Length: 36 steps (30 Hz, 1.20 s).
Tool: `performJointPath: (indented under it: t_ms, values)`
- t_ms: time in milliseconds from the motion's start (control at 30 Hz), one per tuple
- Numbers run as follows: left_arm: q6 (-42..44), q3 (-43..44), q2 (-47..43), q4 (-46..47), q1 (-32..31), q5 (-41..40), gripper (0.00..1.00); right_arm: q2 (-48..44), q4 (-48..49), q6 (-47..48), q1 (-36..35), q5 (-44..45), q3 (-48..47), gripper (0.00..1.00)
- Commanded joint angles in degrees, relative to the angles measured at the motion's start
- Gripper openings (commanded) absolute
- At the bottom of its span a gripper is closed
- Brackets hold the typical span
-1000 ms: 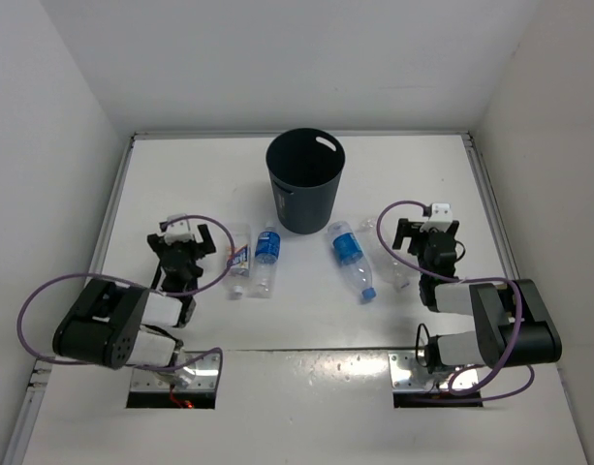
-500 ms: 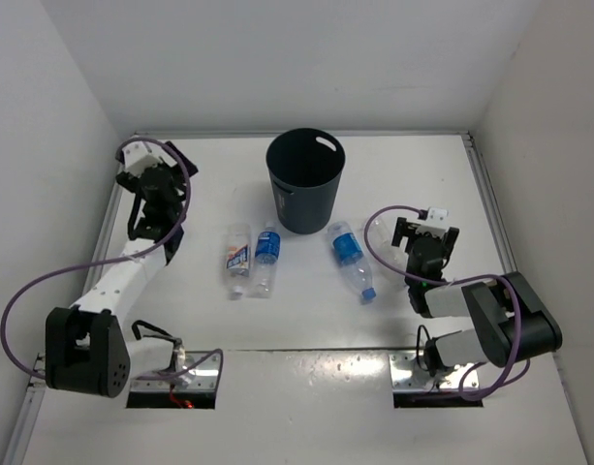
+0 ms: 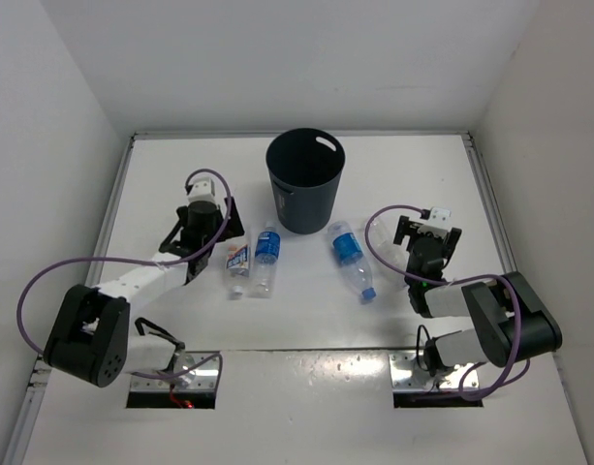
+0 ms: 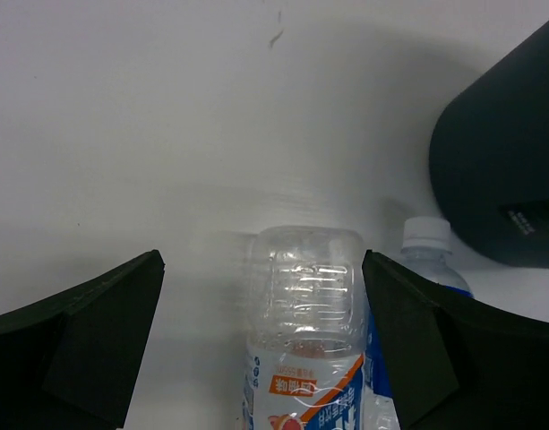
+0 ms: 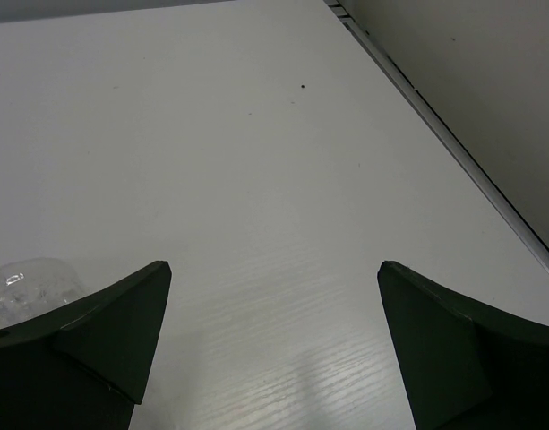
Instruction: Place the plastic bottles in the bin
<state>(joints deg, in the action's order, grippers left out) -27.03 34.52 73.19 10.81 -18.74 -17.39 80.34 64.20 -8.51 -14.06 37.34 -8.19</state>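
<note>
The dark bin (image 3: pixel 306 179) stands at the middle back; its wall shows in the left wrist view (image 4: pixel 502 170). A red-white-label bottle (image 3: pixel 238 260) and a blue-label bottle (image 3: pixel 266 260) lie side by side left of centre. Another blue-label bottle (image 3: pixel 352 260) and an unlabelled clear bottle (image 3: pixel 384 247) lie to the right. My left gripper (image 3: pixel 226 231) is open, its jaws on either side of the red-white bottle's base (image 4: pixel 305 331) without closing on it; the blue bottle's cap (image 4: pixel 426 235) is just beyond. My right gripper (image 3: pixel 428 237) is open and empty, just right of the unlabelled bottle (image 5: pixel 28 278).
White walls enclose the table on three sides; a raised rail (image 5: pixel 453 134) runs along the right edge close to my right gripper. The arm bases and purple cables sit at the near edge (image 3: pixel 171 368).
My left arm swung out to the far left back corner, then came back right and down over the red-white bottle's base. The right gripper shifted only slightly. The bottles have not moved.
</note>
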Motion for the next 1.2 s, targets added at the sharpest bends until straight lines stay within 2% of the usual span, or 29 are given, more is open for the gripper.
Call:
performJointPath:
  t_ms: [0,200,700,767,800,933,1100,1167]
  values:
    - [0.3,-1.8,-0.7,3.2,-0.5,3.0,1.00,0.0,3.5,-0.6,-0.3,0.9,-0.1,1.00]
    - [0.3,-5.8,0.6,6.1,-2.2,6.4,1.00,0.0,3.5,-0.6,-0.3,0.9,-0.1,1.00]
    - [-2.2,-5.3,7.1,5.6,-3.4,7.6,1.00,0.0,2.9,-0.6,-0.3,0.9,-0.1,1.00]
    - [-2.9,-5.3,7.7,5.6,-3.4,7.6,0.94,0.0,2.9,-0.6,-0.3,0.9,-0.1,1.00]
    - [-2.9,-4.6,7.7,5.6,-3.4,7.6,0.85,0.0,2.9,-0.6,-0.3,0.9,-0.1,1.00]
    - [-2.9,-1.0,8.3,3.3,-3.4,3.5,0.60,0.0,2.9,-0.6,-0.3,0.9,-0.1,1.00]
    - [-2.3,7.1,7.8,2.3,-2.3,-0.8,0.48,0.0,2.9,-0.6,-0.3,0.9,-0.1,1.00]
    - [-1.5,12.9,7.2,1.8,-1.7,-4.2,0.44,0.0,2.9,-0.6,-0.3,0.9,-0.1,1.00]
